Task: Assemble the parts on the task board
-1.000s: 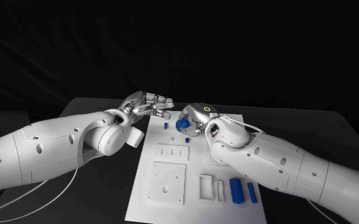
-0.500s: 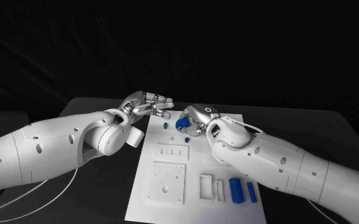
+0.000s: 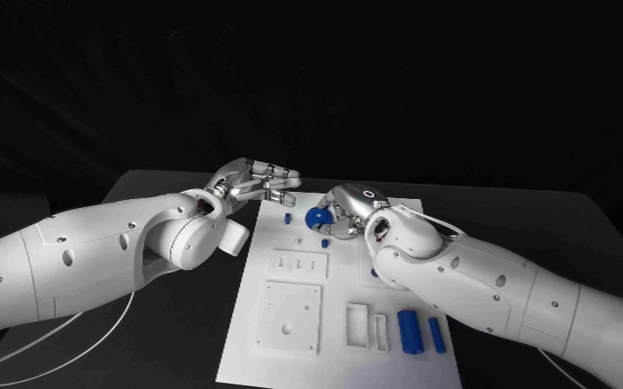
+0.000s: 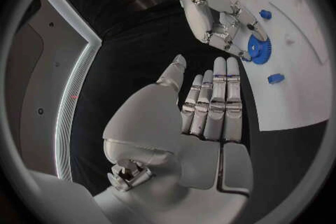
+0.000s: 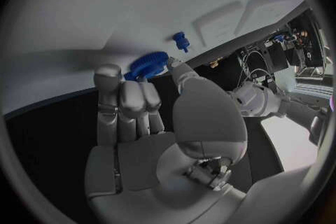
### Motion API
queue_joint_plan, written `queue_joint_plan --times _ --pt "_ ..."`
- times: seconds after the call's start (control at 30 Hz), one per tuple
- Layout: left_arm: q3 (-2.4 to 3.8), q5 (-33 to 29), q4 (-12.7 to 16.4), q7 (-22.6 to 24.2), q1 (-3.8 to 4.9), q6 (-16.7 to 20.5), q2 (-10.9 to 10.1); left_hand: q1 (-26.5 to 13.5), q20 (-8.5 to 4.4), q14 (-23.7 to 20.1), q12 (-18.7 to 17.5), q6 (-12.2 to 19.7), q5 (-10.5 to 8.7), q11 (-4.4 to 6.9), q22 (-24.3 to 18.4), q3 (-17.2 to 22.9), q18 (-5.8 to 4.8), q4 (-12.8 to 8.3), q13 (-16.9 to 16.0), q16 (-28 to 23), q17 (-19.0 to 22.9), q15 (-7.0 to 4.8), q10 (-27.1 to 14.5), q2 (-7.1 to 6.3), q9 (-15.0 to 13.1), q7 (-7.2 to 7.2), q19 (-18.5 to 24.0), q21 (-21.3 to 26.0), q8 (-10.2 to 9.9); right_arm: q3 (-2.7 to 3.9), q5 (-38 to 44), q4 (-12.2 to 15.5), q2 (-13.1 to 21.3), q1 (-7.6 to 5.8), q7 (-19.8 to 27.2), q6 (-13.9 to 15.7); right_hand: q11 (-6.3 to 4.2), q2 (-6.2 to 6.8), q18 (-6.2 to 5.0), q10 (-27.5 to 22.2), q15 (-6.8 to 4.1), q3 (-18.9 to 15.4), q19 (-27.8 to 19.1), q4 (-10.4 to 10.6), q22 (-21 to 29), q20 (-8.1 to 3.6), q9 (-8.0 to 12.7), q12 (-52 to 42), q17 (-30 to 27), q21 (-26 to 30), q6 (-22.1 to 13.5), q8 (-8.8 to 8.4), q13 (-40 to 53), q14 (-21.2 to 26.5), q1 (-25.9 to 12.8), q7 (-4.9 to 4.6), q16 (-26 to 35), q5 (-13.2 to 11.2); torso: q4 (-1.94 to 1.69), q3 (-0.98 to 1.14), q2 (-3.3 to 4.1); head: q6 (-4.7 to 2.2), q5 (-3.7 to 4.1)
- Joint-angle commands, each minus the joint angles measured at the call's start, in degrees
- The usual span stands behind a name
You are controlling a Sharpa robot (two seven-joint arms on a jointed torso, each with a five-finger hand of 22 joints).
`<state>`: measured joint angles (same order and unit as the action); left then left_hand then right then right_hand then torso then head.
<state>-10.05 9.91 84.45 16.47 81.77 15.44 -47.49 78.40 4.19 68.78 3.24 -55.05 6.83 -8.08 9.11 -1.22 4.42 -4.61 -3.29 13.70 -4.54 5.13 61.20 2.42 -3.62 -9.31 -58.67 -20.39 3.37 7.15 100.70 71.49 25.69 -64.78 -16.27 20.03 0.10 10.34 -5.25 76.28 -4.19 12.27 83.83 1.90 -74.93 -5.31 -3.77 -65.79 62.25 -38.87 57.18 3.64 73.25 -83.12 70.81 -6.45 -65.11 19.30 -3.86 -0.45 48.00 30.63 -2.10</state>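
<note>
The white task board [image 3: 340, 312] lies in the middle of the black table. My right hand [image 3: 348, 213] is over the board's far end and pinches a blue gear [image 3: 318, 216] between thumb and fingertips; the right wrist view shows the gear [image 5: 147, 65] at the fingertips [image 5: 108, 75], just above the board. A small blue peg [image 5: 181, 41] stands close beside it. My left hand [image 3: 260, 182] hovers at the board's far left corner, fingers [image 4: 217, 101] stretched out and holding nothing. Its wrist view shows the gear [image 4: 257, 49] in the right hand [image 4: 217, 17].
Two small blue pegs [image 3: 287, 219] [image 3: 325, 243] stand on the far half of the board. Two blue blocks [image 3: 411, 330] [image 3: 437, 335] lie at its near right, beside white slotted frames [image 3: 356, 326]. A white square plate [image 3: 288, 317] sits near left.
My right wrist has shifted slightly to the right while the gear stays pinched at nearly the same spot. The left hand has not moved.
</note>
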Motion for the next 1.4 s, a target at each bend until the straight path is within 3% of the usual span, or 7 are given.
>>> queue_joint_plan --times 0.03,0.27,0.5,0.7,0.83,1.27,1.4 --pt "0.04 0.1 -0.1 0.4 0.11 -0.4 0.1 0.0 -0.06 -0.3 0.2 0.3 0.31 0.04 -0.1 0.1 -0.1 -0.3 -0.1 -0.2 0.1 -0.01 -0.5 0.13 -0.1 -0.01 0.3 -0.1 0.2 -0.1 -0.9 0.3 0.7 0.33 0.0 1.1 0.06 0.23 -0.7 -0.1 0.34 0.0 3.2 0.2 -4.3 0.36 -0.1 0.2 -0.1 -0.4 0.4 -0.02 0.0 0.1 0.4 0.15 0.3 -0.1 -0.07 -0.01 0.0 -0.09 -0.01" --pt "0.04 0.1 -0.3 0.4 0.11 -0.3 0.0 0.0 -0.06 -0.3 0.2 0.4 0.38 0.02 -0.1 0.2 -0.09 -0.4 -0.1 -0.2 0.1 -0.02 -0.6 0.16 -0.1 -0.03 0.4 -0.1 0.2 0.13 -4.5 1.6 2.6 0.44 2.6 6.8 0.07 0.86 -0.94 -0.7 0.34 -0.6 3.1 0.2 -4.1 0.4 -0.1 1.2 -0.9 0.6 0.2 -0.02 -0.7 0.3 0.5 0.14 1.2 -0.2 0.05 0.0 -0.08 -0.33 0.01" --pt "0.06 0.1 -1.0 0.6 0.11 -0.1 -0.2 0.0 -0.06 -0.3 0.2 0.4 0.38 0.02 -0.1 0.2 -0.09 -0.4 -0.1 -0.2 0.1 -0.02 -0.6 0.16 -0.1 -0.03 0.4 -0.1 0.2 2.37 -15.6 2.8 5.0 0.42 9.4 9.4 -0.14 -0.45 -0.94 -1.9 0.21 -5.7 2.9 -0.2 -3.0 0.32 -0.2 3.7 -2.7 4.7 1.4 -0.03 -2.9 0.5 0.9 0.41 3.8 4.5 0.48 0.09 -0.21 -1.04 0.28" --pt "0.06 0.1 -1.9 0.8 0.11 0.0 -0.2 0.1 -0.07 -0.3 0.2 0.4 0.4 0.03 -0.1 0.2 -0.09 -0.5 -0.1 -0.2 0.1 -0.03 -0.5 0.13 -0.1 -0.01 0.4 -0.2 0.2 5.04 -31.7 3.8 8.9 0.31 17.8 3.7 -0.12 -4.56 -0.77 -4.7 0.27 -7.8 2.3 -4.1 0.8 0.29 -0.1 7.9 -6.7 15.0 1.0 -0.05 -6.7 1.5 0.8 0.12 9.8 7.8 1.31 0.55 -0.75 -1.16 -0.17" --pt "0.04 0.1 -2.8 0.9 0.1 0.0 -0.1 0.1 -0.07 -0.3 0.2 0.4 0.4 0.03 -0.1 0.2 -0.09 -0.5 -0.1 -0.2 0.1 -0.03 -0.5 0.13 -0.1 -0.01 0.4 -0.2 0.2 5.96 -41.9 4.5 11.7 0.19 20.1 -0.4 -0.02 -6.42 -1.01 -5.3 0.16 -9.6 2.5 -6.4 1.4 0.24 -0.1 7.9 -6.1 16.3 0.8 -0.03 -7.4 1.4 0.1 0.06 10.3 9.4 1.86 0.98 -1.16 -1.32 -0.38" --pt "-0.04 0.1 -4.9 0.9 -0.4 -0.5 0.3 0.1 -0.07 -0.3 0.2 0.4 0.4 0.03 -0.1 0.2 -0.09 -0.5 -0.1 -0.2 0.1 -0.03 -0.5 0.13 -0.1 -0.01 0.4 -0.2 0.2 7.26 -61.6 5.3 18.1 -0.4 16.2 -9.1 -0.16 -8.26 -1.12 -4.6 0.01 -10.2 2.9 -7.7 1.2 0.08 -0.1 6.4 -4.6 15.3 0.9 -0.04 -7.0 0.5 -2.0 0.15 9.9 10.5 4.02 2.43 -2.67 -0.95 -0.02" --pt "-0.07 0.1 -5.2 0.8 -0.68 -0.7 0.4 0.1 -0.07 -0.3 0.2 0.4 0.4 0.03 -0.1 0.2 -0.09 -0.5 -0.1 -0.2 0.1 -0.03 -0.5 0.13 -0.1 -0.01 0.4 -0.2 0.2 7.32 -60.4 5.3 19.1 -0.47 13.3 -10.6 -0.2 -8.29 -1.39 -3.9 0.01 -8.4 3.0 -8.1 1.3 0.08 -0.1 5.0 -3.1 12.5 1.2 -0.05 -6.0 0.2 -2.1 0.17 8.3 10.3 4.29 2.77 -2.9 -0.62 -0.05"
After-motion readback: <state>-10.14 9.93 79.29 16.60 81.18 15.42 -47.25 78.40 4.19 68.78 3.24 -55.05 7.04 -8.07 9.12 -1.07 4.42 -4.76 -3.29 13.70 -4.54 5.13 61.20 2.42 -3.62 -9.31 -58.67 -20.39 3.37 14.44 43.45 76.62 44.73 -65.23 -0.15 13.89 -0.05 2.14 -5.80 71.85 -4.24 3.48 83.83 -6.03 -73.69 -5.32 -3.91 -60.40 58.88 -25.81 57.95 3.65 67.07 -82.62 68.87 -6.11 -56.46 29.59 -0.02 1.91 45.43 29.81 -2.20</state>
